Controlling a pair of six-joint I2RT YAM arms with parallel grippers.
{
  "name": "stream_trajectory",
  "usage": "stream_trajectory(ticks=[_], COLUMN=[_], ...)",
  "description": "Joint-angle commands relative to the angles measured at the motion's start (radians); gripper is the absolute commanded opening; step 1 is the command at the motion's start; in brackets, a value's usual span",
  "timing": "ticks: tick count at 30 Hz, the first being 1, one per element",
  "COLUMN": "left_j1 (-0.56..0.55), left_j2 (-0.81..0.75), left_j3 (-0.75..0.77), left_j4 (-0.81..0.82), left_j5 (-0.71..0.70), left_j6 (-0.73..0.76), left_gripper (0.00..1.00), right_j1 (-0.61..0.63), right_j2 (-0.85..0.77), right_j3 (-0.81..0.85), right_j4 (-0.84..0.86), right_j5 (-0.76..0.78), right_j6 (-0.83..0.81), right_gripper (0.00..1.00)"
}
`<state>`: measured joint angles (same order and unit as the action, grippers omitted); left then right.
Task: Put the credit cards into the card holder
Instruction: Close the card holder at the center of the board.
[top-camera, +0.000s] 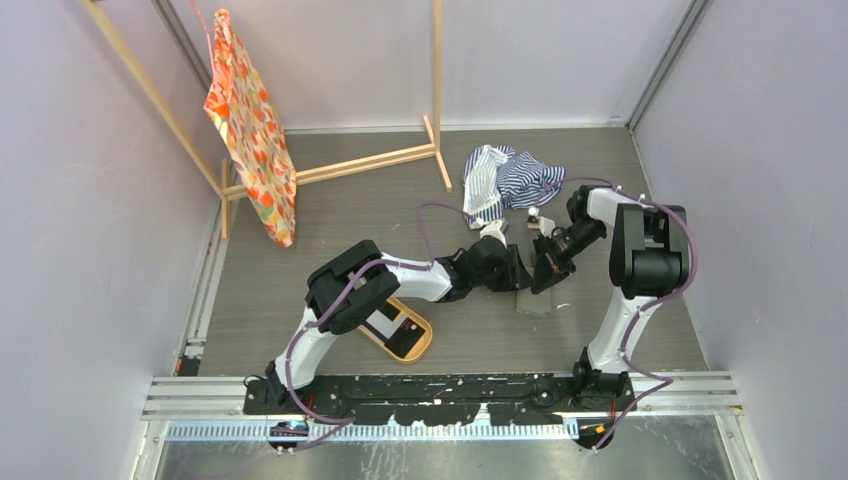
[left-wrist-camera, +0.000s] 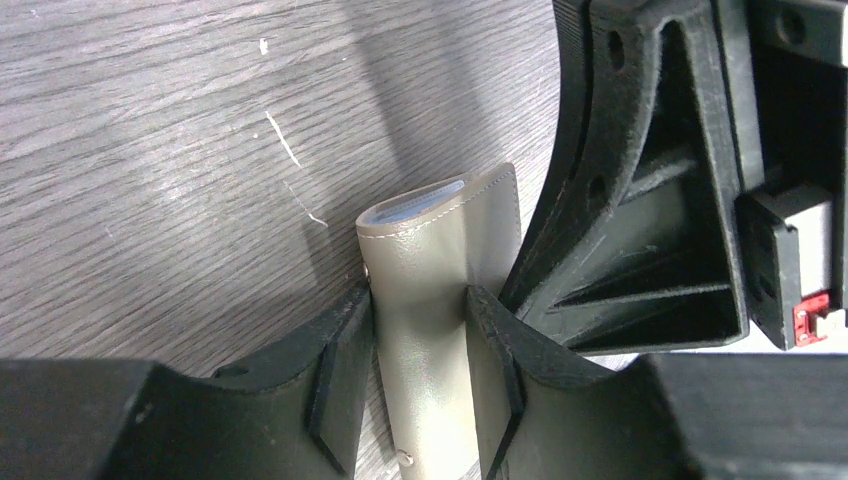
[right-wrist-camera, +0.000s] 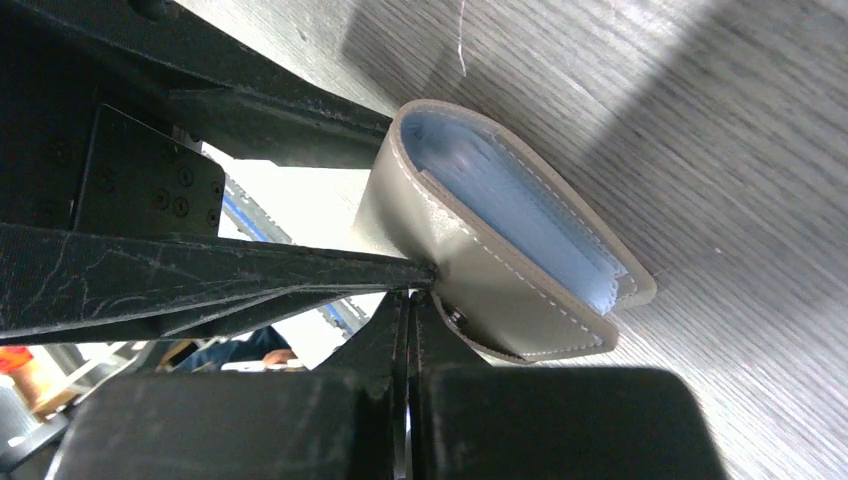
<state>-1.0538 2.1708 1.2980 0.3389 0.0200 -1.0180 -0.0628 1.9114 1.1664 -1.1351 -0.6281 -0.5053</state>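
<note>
Clamping the card holder (left-wrist-camera: 440, 240) across its folded body, the left gripper (left-wrist-camera: 420, 345) stands partly closed, one finger pressed to each grey side. The holder's fold bulges open beyond the fingertips, showing a pale blue lining. The right gripper (right-wrist-camera: 410, 295) meets it from the opposite side with its jaws closed tight, the tips touching the holder's stitched edge right beside the snap stud (right-wrist-camera: 457, 316) (whether they nip any of the leather cannot be told). Both grippers come together over the table (top-camera: 300, 260), right of its middle, with the holder between them. The credit cards (top-camera: 388, 322) lie well apart from it in the orange tray (top-camera: 420, 345), near the table's front edge and partly hidden under the left arm. A striped cloth (top-camera: 510, 180) lies crumpled behind the grippers. At the back left, a patterned fabric (top-camera: 250, 140) hangs from a wooden frame (top-camera: 370, 165).
</note>
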Motion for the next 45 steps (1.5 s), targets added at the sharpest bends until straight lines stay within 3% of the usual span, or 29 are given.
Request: stream_trajectory(ticks=[1, 10, 22, 35, 45], left_j1=[-0.028, -0.02, 0.013, 0.028, -0.017], left_j2=[0.1, 0.085, -0.046, -0.17, -0.18], left_j3=[-0.066, -0.08, -0.163, -0.256, -0.236], left_j4=[-0.251, -0.225, -0.136, -0.037, 0.087], left_j5=[0.013, 0.021, 0.05, 0.059, 0.123], left_j6=[0.032, 0.034, 0.068, 0.109, 0.165], left_gripper=[0.41, 0.41, 0.43, 0.45, 0.49], right_j1=[-0.029, -0.068, -0.115, -0.147, -0.15], right_j2=[0.052, 0.122, 0.258, 0.313, 0.321], right_j3=[0.058, 0.081, 0.151, 0.146, 0.145], right_j4=[0.0, -0.043, -0.12, -0.128, -0.1], right_j5=[-0.003, -0.009, -0.049, -0.04, -0.015], right_j6=[-0.067, -0.079, -0.087, -0.07, -0.035], right_gripper=[0.01, 0.01, 0.01, 0.01, 0.01])
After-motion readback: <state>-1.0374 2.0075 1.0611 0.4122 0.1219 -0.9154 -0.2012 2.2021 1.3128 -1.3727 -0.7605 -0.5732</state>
